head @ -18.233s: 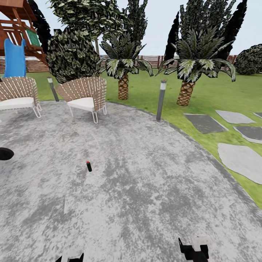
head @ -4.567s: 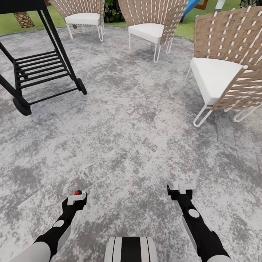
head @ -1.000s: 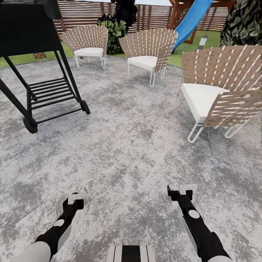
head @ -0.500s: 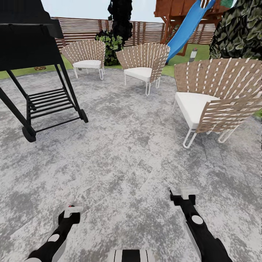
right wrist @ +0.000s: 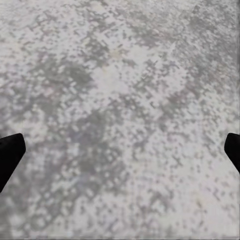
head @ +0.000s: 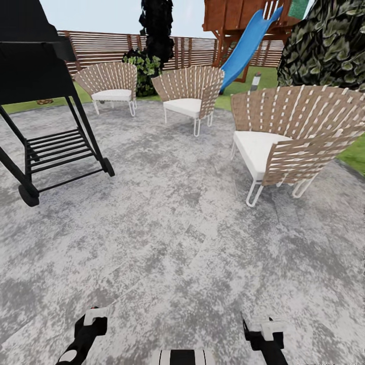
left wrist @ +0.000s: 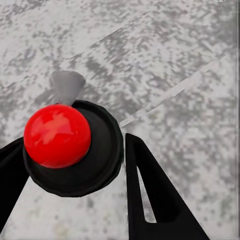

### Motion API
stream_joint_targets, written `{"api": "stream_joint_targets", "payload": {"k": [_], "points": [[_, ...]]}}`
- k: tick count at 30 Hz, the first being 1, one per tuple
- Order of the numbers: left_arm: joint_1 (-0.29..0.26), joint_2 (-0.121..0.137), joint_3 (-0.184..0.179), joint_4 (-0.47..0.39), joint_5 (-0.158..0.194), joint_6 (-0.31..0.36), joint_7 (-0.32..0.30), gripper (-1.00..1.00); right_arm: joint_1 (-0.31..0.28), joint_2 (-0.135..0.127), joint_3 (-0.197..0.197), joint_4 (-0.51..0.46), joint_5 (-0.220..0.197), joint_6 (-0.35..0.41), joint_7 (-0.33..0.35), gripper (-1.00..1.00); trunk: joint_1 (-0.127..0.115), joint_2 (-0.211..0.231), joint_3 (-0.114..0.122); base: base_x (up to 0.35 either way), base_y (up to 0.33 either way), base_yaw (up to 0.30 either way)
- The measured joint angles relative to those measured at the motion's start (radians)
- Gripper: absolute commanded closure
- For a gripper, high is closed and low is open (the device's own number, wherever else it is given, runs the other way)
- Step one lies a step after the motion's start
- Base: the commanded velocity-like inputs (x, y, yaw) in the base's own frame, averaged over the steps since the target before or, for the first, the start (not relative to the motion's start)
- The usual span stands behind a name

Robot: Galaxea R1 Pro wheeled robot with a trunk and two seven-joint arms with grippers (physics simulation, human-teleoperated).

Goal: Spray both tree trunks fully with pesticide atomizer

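In the left wrist view the pesticide atomizer (left wrist: 95, 165), a round black body with a glossy red ball cap, sits between the two black fingers (left wrist: 150, 195) of my left gripper (left wrist: 75, 170), which is shut on it. In the head view that gripper (head: 94, 319) hangs low at the bottom left over grey mottled paving (head: 167, 228). My right gripper (head: 263, 328) is at the bottom right; in its wrist view it (right wrist: 120, 150) is open wide, holding nothing. Green grass floor (head: 355, 157) shows past the paving. Both trees and their trunks are out of view.
A black grill cart (head: 45, 126) stands at the left. Three wicker chairs (head: 284, 137), (head: 190, 96), (head: 109, 83) ring the far side. Behind them are a blue slide (head: 248, 40), a slatted fence (head: 111, 48), a dark conifer (head: 157, 25) and a leafy bush (head: 329, 45).
The head view has tilted up, so both arms sit lower in the picture and more fence and sky show. The atomizer, earlier lying on the paving, is now in my left gripper.
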Motion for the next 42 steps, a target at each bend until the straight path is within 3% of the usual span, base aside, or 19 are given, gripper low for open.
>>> {"api": "stream_joint_targets", "payload": {"k": [8, 26, 42], "points": [[0.021, 0.001, 0.007, 0.001, 0.004, 0.003, 0.002, 1.0, 0.002, -0.018, 0.002, 0.058, -0.001, -0.049, -0.013, -1.0, -0.004, 0.002, 0.043, 0.0, 0.0, -0.107], [0.035, 0.001, 0.009, 0.001, 0.004, 0.005, 0.002, 1.0, 0.002, -0.01, 0.004, 0.097, -0.003, -0.05, -0.014, -1.0, -0.073, 0.128, 0.101, 0.0, 0.0, -0.01], [0.036, 0.001, 0.009, 0.003, 0.005, 0.004, 0.002, 1.0, 0.002, -0.01, 0.004, 0.097, -0.003, -0.05, -0.014, -1.0, -0.13, 0.233, 0.162, 0.0, 0.0, -0.193]]}}
